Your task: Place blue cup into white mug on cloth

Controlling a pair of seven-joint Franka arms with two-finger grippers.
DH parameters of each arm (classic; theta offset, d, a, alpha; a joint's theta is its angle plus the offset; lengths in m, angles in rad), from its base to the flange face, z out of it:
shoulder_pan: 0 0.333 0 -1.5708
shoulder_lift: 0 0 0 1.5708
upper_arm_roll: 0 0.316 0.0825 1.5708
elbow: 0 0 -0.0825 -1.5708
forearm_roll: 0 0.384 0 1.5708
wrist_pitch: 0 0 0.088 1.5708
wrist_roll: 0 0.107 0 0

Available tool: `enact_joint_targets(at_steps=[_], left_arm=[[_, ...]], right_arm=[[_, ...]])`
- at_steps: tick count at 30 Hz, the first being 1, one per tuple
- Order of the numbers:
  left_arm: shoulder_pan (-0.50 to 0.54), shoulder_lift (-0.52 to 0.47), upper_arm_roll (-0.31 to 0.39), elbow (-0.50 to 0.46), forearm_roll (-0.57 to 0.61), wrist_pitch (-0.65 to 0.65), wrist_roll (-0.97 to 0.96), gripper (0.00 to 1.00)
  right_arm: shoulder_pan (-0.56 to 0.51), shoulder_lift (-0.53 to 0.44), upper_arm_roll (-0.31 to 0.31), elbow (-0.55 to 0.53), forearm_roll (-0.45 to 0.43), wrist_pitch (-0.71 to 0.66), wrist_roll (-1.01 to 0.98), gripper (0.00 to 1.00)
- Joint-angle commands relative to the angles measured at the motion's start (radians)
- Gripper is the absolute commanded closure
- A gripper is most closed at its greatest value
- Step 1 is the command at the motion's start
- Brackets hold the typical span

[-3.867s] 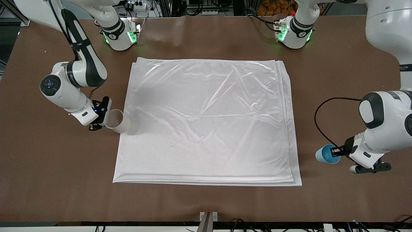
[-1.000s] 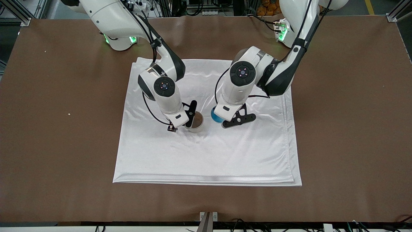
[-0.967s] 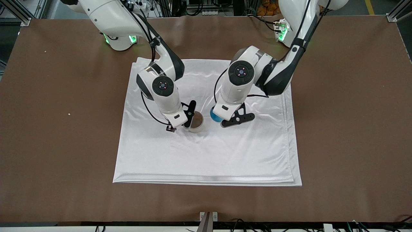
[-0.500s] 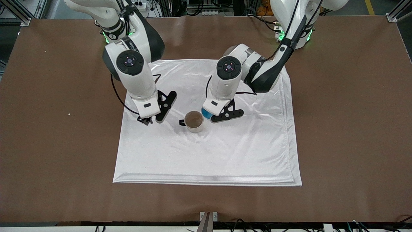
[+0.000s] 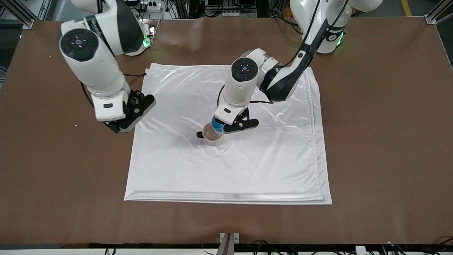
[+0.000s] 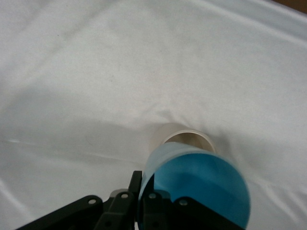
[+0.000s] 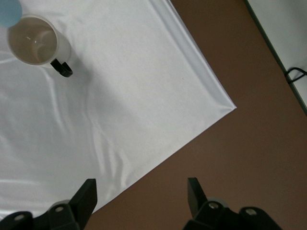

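The white mug (image 5: 212,136) stands upright near the middle of the white cloth (image 5: 226,166), its dark handle toward the right arm's end. My left gripper (image 5: 222,128) is shut on the blue cup (image 5: 216,125) and holds it just over the mug's rim. In the left wrist view the blue cup (image 6: 194,184) covers most of the mug (image 6: 184,137) below it. My right gripper (image 5: 124,122) is open and empty, raised over the cloth's edge at the right arm's end. The right wrist view shows the mug (image 7: 35,42) and a bit of the cup (image 7: 8,11).
The brown table (image 5: 382,141) surrounds the cloth. The right wrist view shows the cloth's corner (image 7: 225,103) and bare table (image 7: 240,143) beside it. Both arm bases stand along the table's edge farthest from the front camera.
My right gripper let go of the mug, opened and drew back to the cloth's edge. My left gripper carried the blue cup from beside the mug to just over its rim.
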Motion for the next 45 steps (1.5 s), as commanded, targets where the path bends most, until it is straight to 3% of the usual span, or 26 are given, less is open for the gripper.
enact_joint_targets(at_steps=[1, 11, 19, 32, 38, 45], left_arm=[[-0.040, 0.039, 0.018, 0.007, -0.008, 0.056, -0.025, 1.00], [-0.059, 0.066, 0.022, 0.007, -0.007, 0.079, -0.028, 1.00], [-0.060, 0.089, 0.022, 0.005, -0.004, 0.116, -0.028, 1.00], [-0.060, 0.128, 0.022, 0.005, 0.015, 0.186, -0.042, 1.00], [-0.059, 0.138, 0.021, 0.005, 0.012, 0.196, -0.042, 1.00], [-0.057, 0.138, 0.021, 0.005, 0.005, 0.197, -0.072, 0.68]], right_arm=[[-0.057, -0.056, 0.007, 0.016, 0.005, -0.077, 0.018, 0.00], [-0.155, -0.061, 0.004, 0.173, 0.005, -0.277, 0.023, 0.00], [-0.218, -0.107, 0.002, 0.180, 0.005, -0.303, 0.035, 0.00], [-0.284, -0.108, 0.005, 0.229, 0.007, -0.448, 0.245, 0.00], [-0.345, -0.112, 0.002, 0.228, 0.070, -0.455, 0.326, 0.00], [-0.371, -0.115, 0.001, 0.226, 0.094, -0.470, 0.460, 0.00]])
